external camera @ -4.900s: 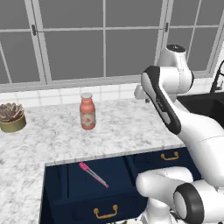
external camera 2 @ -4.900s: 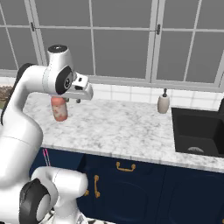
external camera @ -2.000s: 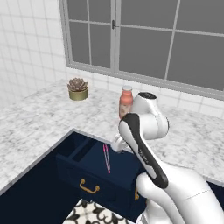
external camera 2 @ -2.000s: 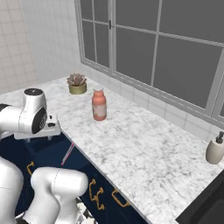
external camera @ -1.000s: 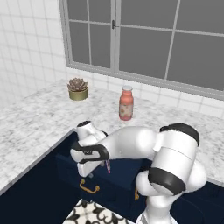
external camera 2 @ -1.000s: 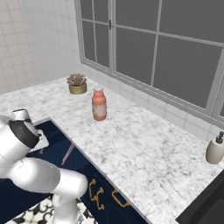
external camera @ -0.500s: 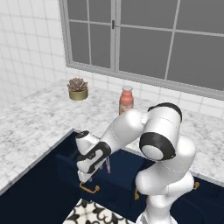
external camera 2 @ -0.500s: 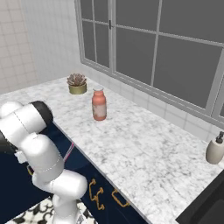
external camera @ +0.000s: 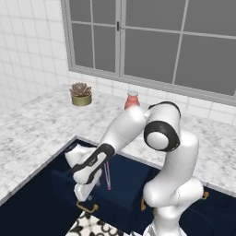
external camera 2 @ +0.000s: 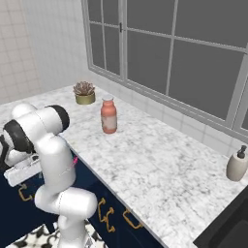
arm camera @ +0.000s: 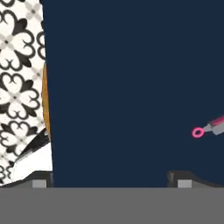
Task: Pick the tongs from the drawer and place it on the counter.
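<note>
claw (arm camera: 109, 177) hangs low over the drawer (external camera: 124, 177), tips apart with nothing between them. tongs (arm camera: 209, 128) lie on the drawer floor, off to one side. if i descend from here i risk missing them.

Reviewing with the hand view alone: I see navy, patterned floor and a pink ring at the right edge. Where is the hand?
Observer: In the left base view the gripper hangs low over the front edge of the open drawer.
Operator: Is that ring the tongs?
Observer: Yes; the tongs lie lengthwise in the drawer, beside the hand, ungrasped.
Operator: What is on the counter?
Observer: The right base view shows a red bottle and a potted plant standing on the counter.
</note>
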### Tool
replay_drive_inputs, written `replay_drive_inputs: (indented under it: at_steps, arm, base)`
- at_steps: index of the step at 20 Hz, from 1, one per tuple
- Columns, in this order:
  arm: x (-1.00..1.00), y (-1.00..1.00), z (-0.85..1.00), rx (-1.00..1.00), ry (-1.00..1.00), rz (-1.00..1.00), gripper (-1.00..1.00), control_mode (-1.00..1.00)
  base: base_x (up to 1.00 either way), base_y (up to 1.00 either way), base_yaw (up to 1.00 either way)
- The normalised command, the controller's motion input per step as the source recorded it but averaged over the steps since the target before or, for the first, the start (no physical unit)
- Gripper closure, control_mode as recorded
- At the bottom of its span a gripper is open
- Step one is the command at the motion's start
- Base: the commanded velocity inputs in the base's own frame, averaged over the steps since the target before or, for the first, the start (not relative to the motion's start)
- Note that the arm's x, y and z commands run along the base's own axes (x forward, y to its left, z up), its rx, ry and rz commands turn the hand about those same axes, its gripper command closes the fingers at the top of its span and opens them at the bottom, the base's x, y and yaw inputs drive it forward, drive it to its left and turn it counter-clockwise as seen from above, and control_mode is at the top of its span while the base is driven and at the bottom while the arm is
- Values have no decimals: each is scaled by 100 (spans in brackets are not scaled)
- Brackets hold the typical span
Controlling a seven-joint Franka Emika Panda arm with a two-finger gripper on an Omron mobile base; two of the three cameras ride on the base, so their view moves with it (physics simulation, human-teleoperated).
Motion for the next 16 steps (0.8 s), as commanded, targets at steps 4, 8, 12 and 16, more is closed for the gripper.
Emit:
replay_drive_inputs:
  at_steps: [4, 8, 12, 16]
  arm:
    - [-100, 100, -45, 0, 19, 18, -100, -100]
    - [-100, 85, 0, 0, 7, 8, -100, -100]
    - [-20, -34, 100, -1, -22, -7, -100, -100]
    - [0, -94, 76, 1, -19, -14, -100, -100]
  base:
    - [0, 0, 0]
    - [0, 0, 0]
    - [0, 0, 0]
    - [0, 0, 0]
